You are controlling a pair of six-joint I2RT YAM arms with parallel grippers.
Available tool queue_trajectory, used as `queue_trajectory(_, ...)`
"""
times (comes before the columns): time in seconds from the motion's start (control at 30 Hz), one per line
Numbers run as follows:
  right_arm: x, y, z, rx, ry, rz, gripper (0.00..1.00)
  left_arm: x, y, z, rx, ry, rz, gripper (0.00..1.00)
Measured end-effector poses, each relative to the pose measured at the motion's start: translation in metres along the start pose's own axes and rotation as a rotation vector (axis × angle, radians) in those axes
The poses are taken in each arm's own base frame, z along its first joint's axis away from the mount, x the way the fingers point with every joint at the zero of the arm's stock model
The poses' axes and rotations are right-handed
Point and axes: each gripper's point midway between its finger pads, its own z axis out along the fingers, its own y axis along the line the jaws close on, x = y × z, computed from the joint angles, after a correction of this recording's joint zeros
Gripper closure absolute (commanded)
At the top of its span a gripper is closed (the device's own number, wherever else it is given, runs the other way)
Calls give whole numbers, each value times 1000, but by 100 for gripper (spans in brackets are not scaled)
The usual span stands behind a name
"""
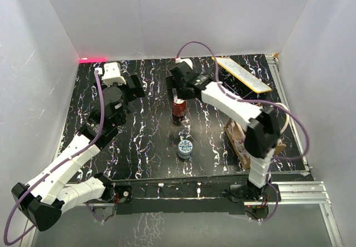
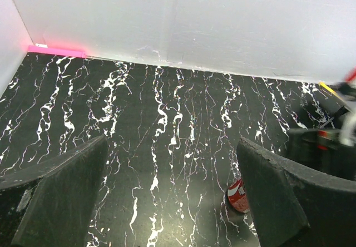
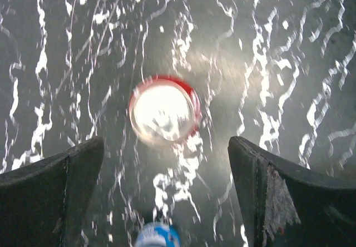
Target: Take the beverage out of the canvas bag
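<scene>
red beverage can [image 1: 178, 108] upright on the black marbled table [image 1: 142, 147], outside the canvas bag [image 1: 238, 141]

the right gripper [image 1: 178, 94] hangs over the can with its fingers spread wide, clasping nothing. the bag sits well off to the right, half hidden behind the right arm [image 1: 261, 130]. a blue-and-white can [image 1: 185, 147] stands nearer the bases (label too small to read). the left gripper [image 1: 136, 88], likewise spread and empty, hovers at the far left.

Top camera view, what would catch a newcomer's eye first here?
The red can stands upright mid-table, with the right gripper open right over it. A blue-and-white can stands nearer the arms, and the canvas bag sits at the right, half hidden behind the right arm.
</scene>
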Motion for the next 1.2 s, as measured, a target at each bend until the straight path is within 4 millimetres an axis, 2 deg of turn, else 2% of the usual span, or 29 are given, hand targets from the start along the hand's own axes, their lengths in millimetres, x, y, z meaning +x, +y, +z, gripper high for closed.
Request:
queue_trajectory(0.23,16,-38,-106,-54,-99,54,2,3,-2,-1,6,10,0,3)
queue_trajectory(0.37,18,-64,-156,-45,-191,110,5,7,-5,-1,11,22,1,3)
queue_trajectory(0.47,16,-91,-192,10,-271,164,7,9,-6,0,11,30,2,3)
queue_trajectory(0.53,16,-115,-215,79,-330,209,8,11,-7,1,11,34,2,3)
queue_trajectory(0.6,17,-140,-230,151,-367,248,9,13,-8,2,11,38,3,3)
queue_trajectory(0.67,20,-167,-234,240,-370,281,9,14,-8,3,11,40,5,3)
queue_trajectory(0.77,26,-211,-231,377,-345,341,9,15,-9,4,11,44,5,3)
queue_trajectory(0.9,52,-257,-209,522,-230,393,14,16,-9,4,10,46,3,3)
queue_trajectory(1.03,84,-277,-195,561,-130,434,22,16,-9,4,10,46,3,3)
queue_trajectory(1.1,95,-278,-192,554,-106,453,28,16,-9,4,10,46,2,3)
queue_trajectory(1.2,105,-276,-192,540,-98,475,29,16,-9,4,10,46,2,3)
